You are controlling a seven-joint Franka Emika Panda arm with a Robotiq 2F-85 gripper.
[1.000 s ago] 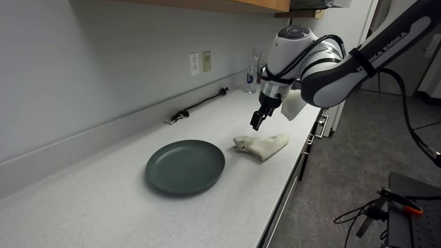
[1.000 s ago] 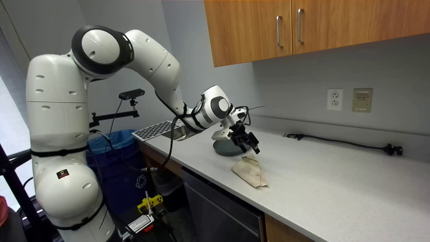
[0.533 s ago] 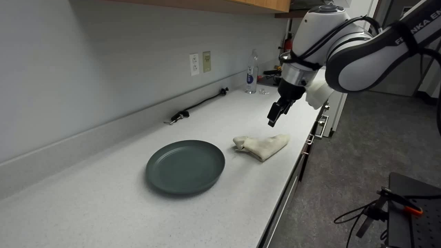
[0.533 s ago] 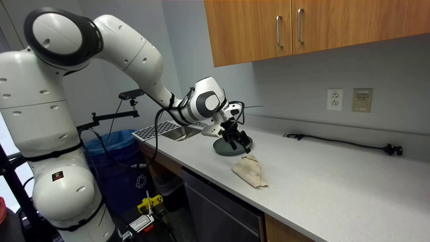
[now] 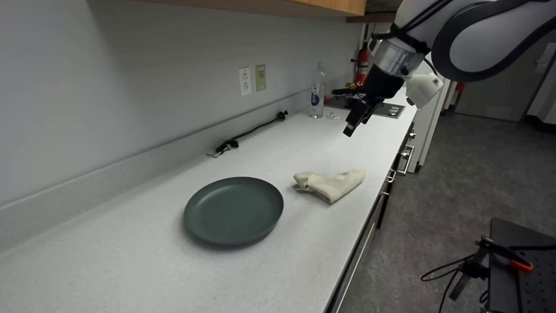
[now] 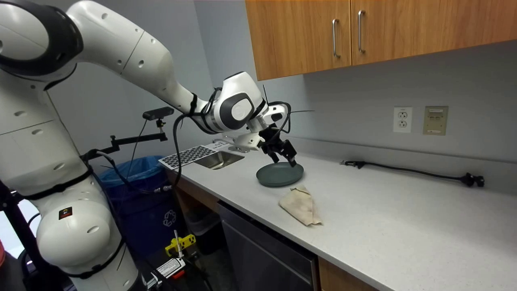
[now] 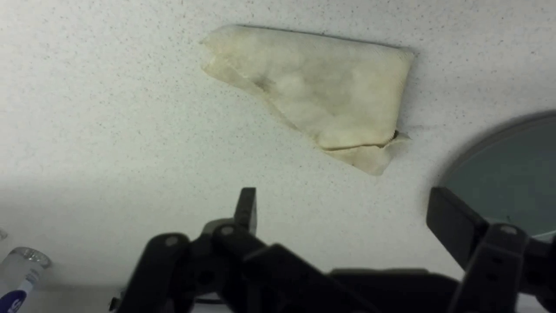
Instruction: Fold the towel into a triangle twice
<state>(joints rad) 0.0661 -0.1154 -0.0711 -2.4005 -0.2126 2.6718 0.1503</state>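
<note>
Pincer [image 7: 345, 206] spread wide, nothing between its tips, up in the air over the worktop [image 7: 108, 130] and well apart from the towel [image 7: 321, 87]. Towel lies below, on the worktop, just beside the dark green plate [image 7: 512, 174], not touching it. Reads as a folded, lopsided triangle; my guess is both folds are made, or nearly.

Risks, nearest first. Should the pincer go down to tidy, it may nip only the top layer, the towel looking thin and limp, and drag the fold open. The loose flap [image 7: 367, 158] sticking out on the pincer's side is likeliest to snag; a pull there could skid the whole bundle, since nothing weighs it down. Left alone, the flap spoils the outline. Farther over, the plate: a low, wide approach might knock its rim, the two lying so close.

Lie of the towel, wrist view: flap and slanting edge nearer the pincer, long straight edge beyond, toward the worktop's front. Long axis runs roughly along the worktop's length, a little askew. Broad end faces the plate; narrow end points away from it, leftward in that view.
</note>
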